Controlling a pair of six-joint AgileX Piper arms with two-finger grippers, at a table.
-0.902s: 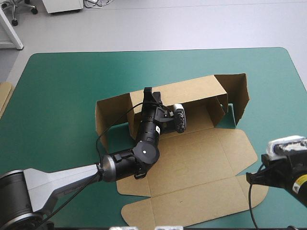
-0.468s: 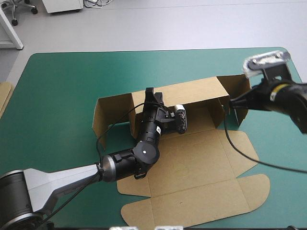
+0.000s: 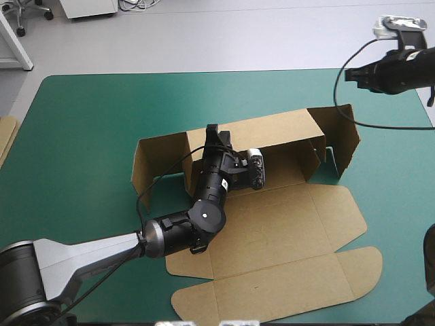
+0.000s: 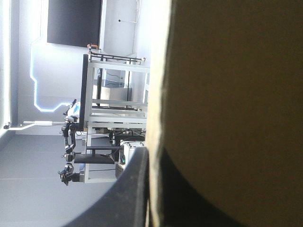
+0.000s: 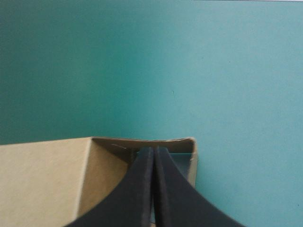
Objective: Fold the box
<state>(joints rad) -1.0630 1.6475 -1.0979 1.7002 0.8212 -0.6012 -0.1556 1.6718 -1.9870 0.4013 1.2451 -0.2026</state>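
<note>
The brown box [image 3: 285,224] lies in the middle of the teal-green cover [image 3: 95,115], its base and lid flat, its back wall and both end flaps raised. My left gripper [image 3: 213,133] is shut on the back wall's top edge. In the left wrist view the board [image 4: 236,104] fills the space beside one black finger [image 4: 125,194]. My right gripper [image 3: 349,75] hangs shut and empty above the table's far right corner, apart from the box. In the right wrist view its fingertips [image 5: 153,150] meet in a point over the right end flap [image 5: 42,179].
An edge of more brown board [image 3: 5,139] shows at the table's left edge. The bare teal-green cover [image 5: 189,71] stretches beyond the box on all sides. A white office chair base and a table leg stand beyond the far left corner.
My right arm has swung from the near right edge past the box's right end flap to the far right corner. The flap now stands a little further out to the right. The left arm has not moved.
</note>
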